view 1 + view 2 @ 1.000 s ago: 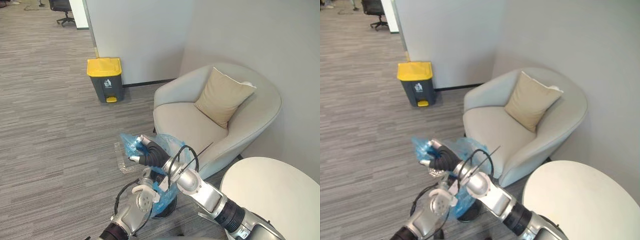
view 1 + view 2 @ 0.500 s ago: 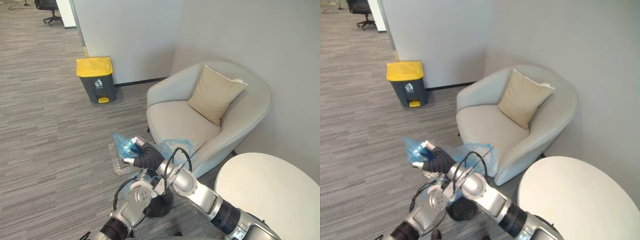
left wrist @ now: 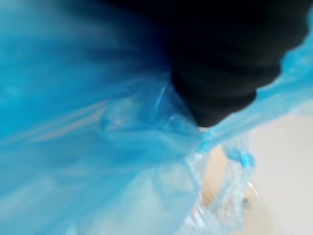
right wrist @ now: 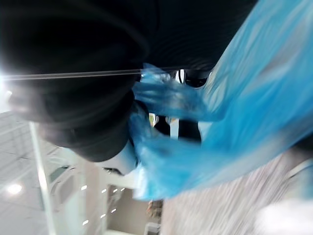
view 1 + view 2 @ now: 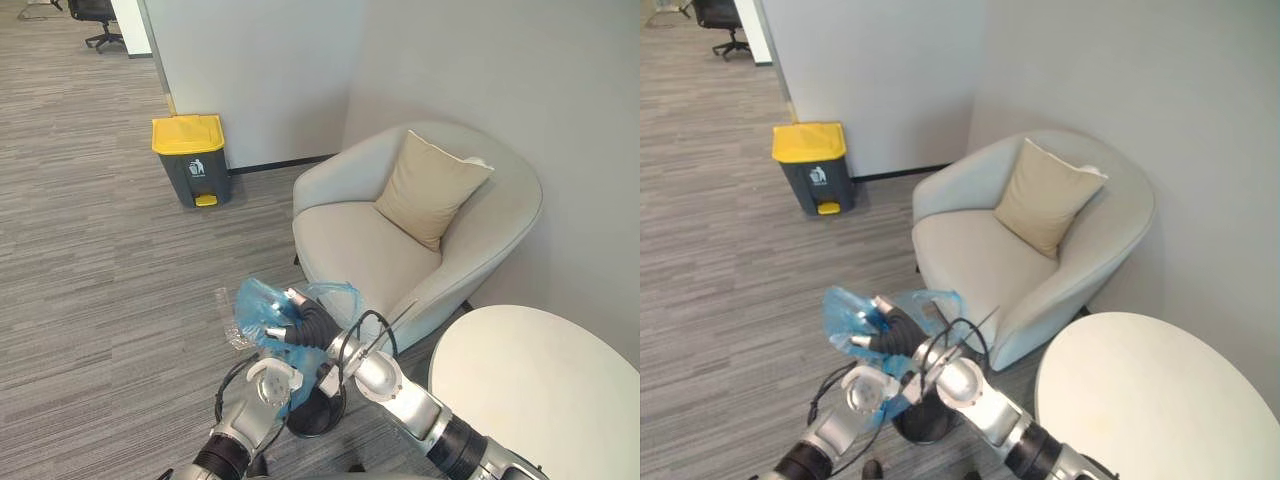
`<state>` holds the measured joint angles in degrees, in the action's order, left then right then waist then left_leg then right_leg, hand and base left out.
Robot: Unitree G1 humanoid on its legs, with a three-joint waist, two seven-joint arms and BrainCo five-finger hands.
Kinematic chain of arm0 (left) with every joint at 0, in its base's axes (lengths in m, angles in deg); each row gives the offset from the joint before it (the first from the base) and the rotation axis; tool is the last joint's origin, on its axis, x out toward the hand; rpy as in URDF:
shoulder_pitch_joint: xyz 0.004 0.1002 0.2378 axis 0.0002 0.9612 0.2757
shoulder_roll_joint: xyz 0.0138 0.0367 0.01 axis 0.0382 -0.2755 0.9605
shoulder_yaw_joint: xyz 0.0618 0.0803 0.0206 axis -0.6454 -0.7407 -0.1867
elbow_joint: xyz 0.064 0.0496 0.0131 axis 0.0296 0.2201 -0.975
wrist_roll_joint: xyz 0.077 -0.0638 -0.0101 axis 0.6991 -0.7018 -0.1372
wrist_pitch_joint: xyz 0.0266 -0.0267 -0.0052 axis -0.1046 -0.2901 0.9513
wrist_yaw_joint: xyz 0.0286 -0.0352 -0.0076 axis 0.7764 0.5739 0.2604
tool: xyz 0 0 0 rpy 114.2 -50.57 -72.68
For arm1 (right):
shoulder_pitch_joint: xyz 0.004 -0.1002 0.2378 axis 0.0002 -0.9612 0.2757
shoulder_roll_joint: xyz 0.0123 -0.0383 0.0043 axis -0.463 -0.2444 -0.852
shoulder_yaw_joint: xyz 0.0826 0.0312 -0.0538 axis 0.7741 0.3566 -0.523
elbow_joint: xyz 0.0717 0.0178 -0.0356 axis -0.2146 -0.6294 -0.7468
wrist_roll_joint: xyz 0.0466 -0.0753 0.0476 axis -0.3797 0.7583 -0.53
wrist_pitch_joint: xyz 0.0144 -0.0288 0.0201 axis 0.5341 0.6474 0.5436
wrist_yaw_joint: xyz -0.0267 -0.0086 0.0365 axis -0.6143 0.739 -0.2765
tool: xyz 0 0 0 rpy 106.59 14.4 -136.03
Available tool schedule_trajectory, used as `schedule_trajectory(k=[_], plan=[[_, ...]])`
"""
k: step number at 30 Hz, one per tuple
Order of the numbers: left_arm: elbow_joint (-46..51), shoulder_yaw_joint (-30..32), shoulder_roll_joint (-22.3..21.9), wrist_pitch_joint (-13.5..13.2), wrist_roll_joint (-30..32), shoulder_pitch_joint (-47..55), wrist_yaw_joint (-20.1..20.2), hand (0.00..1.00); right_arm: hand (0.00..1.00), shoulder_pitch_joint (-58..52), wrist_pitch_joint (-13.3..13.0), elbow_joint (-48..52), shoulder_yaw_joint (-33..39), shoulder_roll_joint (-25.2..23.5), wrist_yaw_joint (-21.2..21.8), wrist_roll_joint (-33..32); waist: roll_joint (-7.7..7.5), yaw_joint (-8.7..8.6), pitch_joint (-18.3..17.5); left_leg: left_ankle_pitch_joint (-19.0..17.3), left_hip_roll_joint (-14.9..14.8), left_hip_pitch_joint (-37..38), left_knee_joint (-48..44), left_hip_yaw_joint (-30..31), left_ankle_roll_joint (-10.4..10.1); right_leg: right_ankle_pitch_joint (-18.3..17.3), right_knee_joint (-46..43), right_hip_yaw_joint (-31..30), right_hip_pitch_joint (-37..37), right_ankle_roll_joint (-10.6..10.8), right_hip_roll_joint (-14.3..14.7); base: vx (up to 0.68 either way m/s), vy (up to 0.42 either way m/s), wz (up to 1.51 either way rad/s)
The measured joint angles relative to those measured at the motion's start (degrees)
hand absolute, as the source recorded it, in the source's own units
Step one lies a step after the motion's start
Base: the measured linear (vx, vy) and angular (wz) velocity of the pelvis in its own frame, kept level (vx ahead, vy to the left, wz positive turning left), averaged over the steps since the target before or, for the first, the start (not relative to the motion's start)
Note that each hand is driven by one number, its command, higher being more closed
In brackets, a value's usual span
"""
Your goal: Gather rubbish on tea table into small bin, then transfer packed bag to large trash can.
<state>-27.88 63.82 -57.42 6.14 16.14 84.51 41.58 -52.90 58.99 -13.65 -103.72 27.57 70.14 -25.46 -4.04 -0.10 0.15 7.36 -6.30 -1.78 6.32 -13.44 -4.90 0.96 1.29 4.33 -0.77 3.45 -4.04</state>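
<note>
A blue plastic bag [image 5: 256, 304] hangs above the small black bin [image 5: 318, 412] on the floor in front of me. My right hand [image 5: 308, 322] reaches in from the right, and its fingers [image 5: 275, 332] are curled round the bag's bunched top. Just below it, my left hand [image 5: 270, 383] comes up from the lower left against the bag's underside. In the left wrist view the gathered blue bag [image 3: 146, 127] bunches right beside the dark cover. The large grey trash can with a yellow lid [image 5: 190, 158] stands by the wall, far left.
A beige armchair [image 5: 350, 240] with a tan cushion [image 5: 430, 190] stands to the right of the bag. The round white tea table [image 5: 540, 390] is at the lower right. A clear plastic tray [image 5: 230, 325] shows beside the bag. Grey carpet stretches left toward the can.
The camera shifted in the first half second. Since then my right hand has begun to open its fingers at the bag's top, and my left hand has closed up against the bag.
</note>
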Motion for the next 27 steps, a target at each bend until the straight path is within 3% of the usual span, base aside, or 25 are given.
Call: schedule_trajectory(k=[5, 11, 18, 21, 24, 27], plan=[[1.8, 1.4, 0.0, -0.1, -2.2, 1.7, 0.0, 1.0, 0.0, -0.9, -0.3, 0.0, 3.7, 2.8, -2.8, 9.1, 0.01, 0.0, 0.0, -0.2, 0.0, 0.0, 0.0, 0.0, -0.2, -0.1, 0.0, 0.0, 0.0, 0.1, 0.0, 0.0, 0.0, 0.0], [2.0, 2.9, 0.5, -0.4, -2.8, 2.9, 0.2, 1.0, 0.0, -0.9, -1.7, 0.0, 7.7, 10.4, -8.7, 23.4, 0.03, 0.1, 0.0, -0.2, 0.1, -0.1, 0.0, 0.0, -0.2, -0.2, 0.0, 0.0, 0.0, 0.3, -0.1, 0.0, 0.0, 0.0], [3.1, 6.1, 1.1, -1.1, -4.5, 6.3, 0.3, 1.0, 0.0, -6.5, -1.9, 0.0, 15.6, 12.7, -12.1, 28.4, 0.45, 0.06, 0.3, -0.4, 0.0, -0.1, 0.0, -0.2, -0.4, -0.3, 0.2, -0.2, 0.0, 0.4, -0.1, 0.0, 0.0, 0.0], [3.3, 8.4, 0.9, -1.2, -6.2, 8.4, 0.4, 1.0, 0.0, -11.4, -1.9, -3.3, 20.2, 7.4, -11.9, 27.5, 0.99, -0.19, 0.6, -0.7, 0.1, -0.1, 0.0, -0.1, -0.5, -0.6, 0.2, -0.1, 0.0, 0.4, 0.1, 0.0, 0.0, 0.0], [2.9, 10.5, 0.6, -1.6, -7.9, 9.9, 0.4, 1.0, 0.0, -13.0, -1.1, -12.1, 23.7, 0.6, -10.4, 21.4, 1.44, -0.39, 0.9, -0.8, 0.3, -0.1, 0.0, 0.0, -0.4, -0.9, 0.2, 0.0, 0.0, 0.5, 0.0, 0.0, 0.0, 0.02], [-0.1, 13.8, -1.0, -2.2, -10.8, 11.1, 1.0, 1.0, 0.0, -13.5, 1.3, -23.0, 27.0, -3.5, -7.3, 16.4, 2.05, -0.33, 1.2, -1.2, 0.7, 0.0, 0.0, 0.4, -0.3, -1.1, 0.2, 0.4, 0.1, 0.6, -0.5, 0.0, 0.002, 0.07]])
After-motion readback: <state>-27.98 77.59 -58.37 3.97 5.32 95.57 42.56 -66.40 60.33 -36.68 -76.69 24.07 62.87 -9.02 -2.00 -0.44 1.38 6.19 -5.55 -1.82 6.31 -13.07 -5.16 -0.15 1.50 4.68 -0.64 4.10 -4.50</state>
